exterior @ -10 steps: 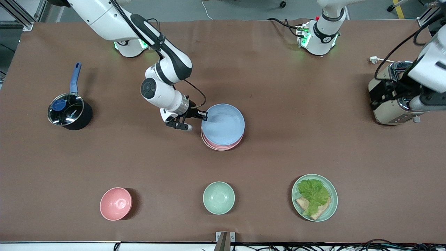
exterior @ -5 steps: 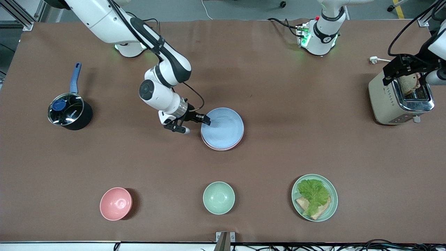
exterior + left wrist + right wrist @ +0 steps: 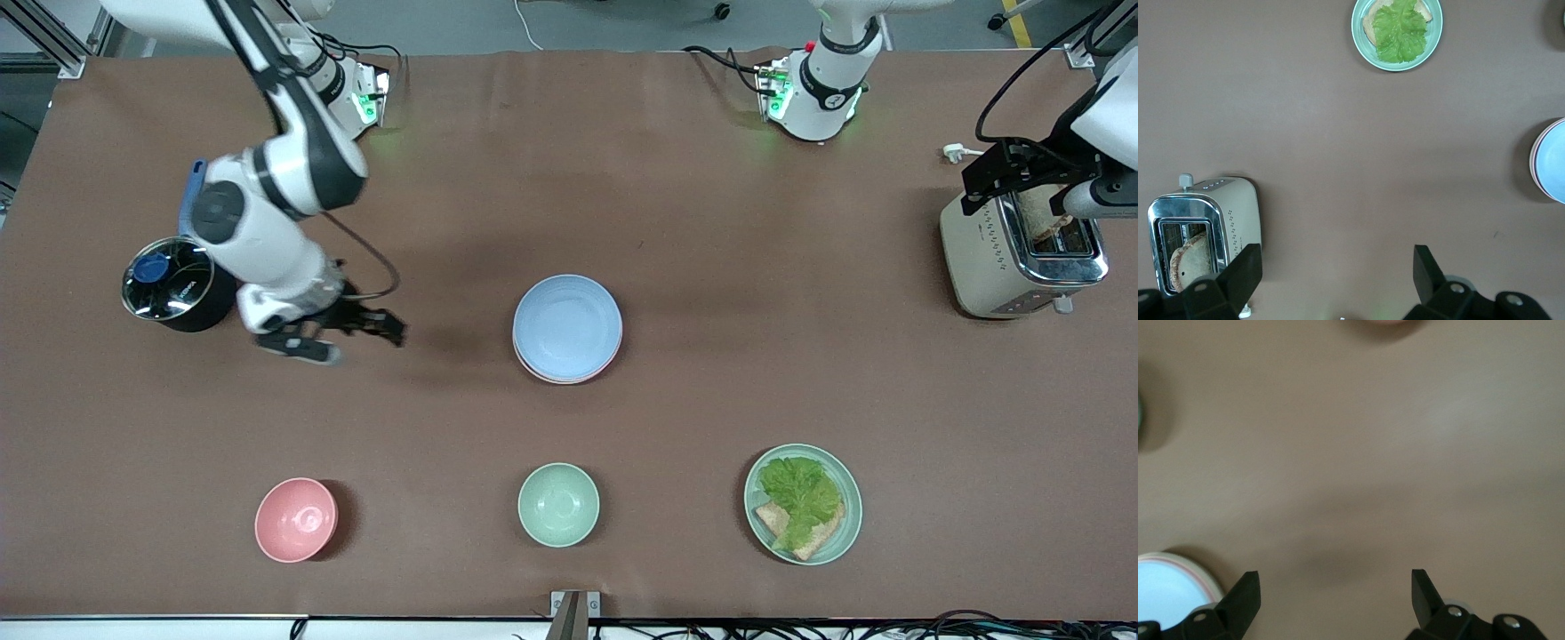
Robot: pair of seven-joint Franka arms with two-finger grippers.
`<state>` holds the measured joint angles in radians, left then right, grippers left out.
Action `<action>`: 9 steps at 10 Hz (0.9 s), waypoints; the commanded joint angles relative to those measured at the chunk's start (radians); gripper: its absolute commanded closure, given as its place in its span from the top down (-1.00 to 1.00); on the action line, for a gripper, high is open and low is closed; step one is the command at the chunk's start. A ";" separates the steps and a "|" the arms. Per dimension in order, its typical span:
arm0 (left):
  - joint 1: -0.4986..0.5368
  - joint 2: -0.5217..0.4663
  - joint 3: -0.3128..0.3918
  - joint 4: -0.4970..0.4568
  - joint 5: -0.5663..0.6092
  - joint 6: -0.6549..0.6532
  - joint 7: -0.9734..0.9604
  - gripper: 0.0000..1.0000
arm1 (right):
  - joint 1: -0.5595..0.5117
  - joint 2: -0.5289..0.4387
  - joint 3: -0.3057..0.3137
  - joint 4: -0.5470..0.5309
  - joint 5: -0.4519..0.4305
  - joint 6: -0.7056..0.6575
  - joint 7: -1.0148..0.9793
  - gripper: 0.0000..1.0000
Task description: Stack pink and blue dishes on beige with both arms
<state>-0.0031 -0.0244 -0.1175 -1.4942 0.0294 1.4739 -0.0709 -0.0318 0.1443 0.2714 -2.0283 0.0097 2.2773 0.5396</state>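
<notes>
**Grippers apart and empty, plates stacked mid-table**

Right gripper (image 3: pixel 342 336) hangs with its black fingers spread and nothing between them, over bare brown table (image 3: pixel 711 222) between the saucepan (image 3: pixel 178 283) and the plate stack. We take that stack as our landmark. We see open cloth all round it, with no object touching its rim.

At the table's middle the blue plate (image 3: pixel 567 322) lies on top, round, shallow and matte. Under it a thin crescent of the pink plate (image 3: pixel 551 377) shows at the edge nearer the front camera. We cannot make out the beige plate beneath them.

Nearer the front camera than the stack stand a deep pink bowl (image 3: pixel 295 519), toward the right arm's end, a mint-green bowl (image 3: pixel 557 504) almost straight below the stack, and a green plate of lettuce and bread (image 3: pixel 803 503) toward the left arm's end.

Well away from the stack, at the left arm's end, the left gripper (image 3: pixel 1022 173) hovers over the shiny cream toaster (image 3: pixel 1005 258), fingers wide apart and empty, as the left wrist view shows.
</notes>
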 commanded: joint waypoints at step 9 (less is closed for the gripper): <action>-0.009 -0.005 0.006 -0.046 -0.014 0.009 0.014 1.00 | 0.032 -0.137 -0.347 0.591 -0.033 -0.832 -0.359 1.00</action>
<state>-0.0058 -0.0243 -0.1175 -1.4994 0.0292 1.4739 -0.0706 -0.0050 -0.0080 -0.0732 -1.4973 -0.0065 1.5020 0.1872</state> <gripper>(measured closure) 0.000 0.000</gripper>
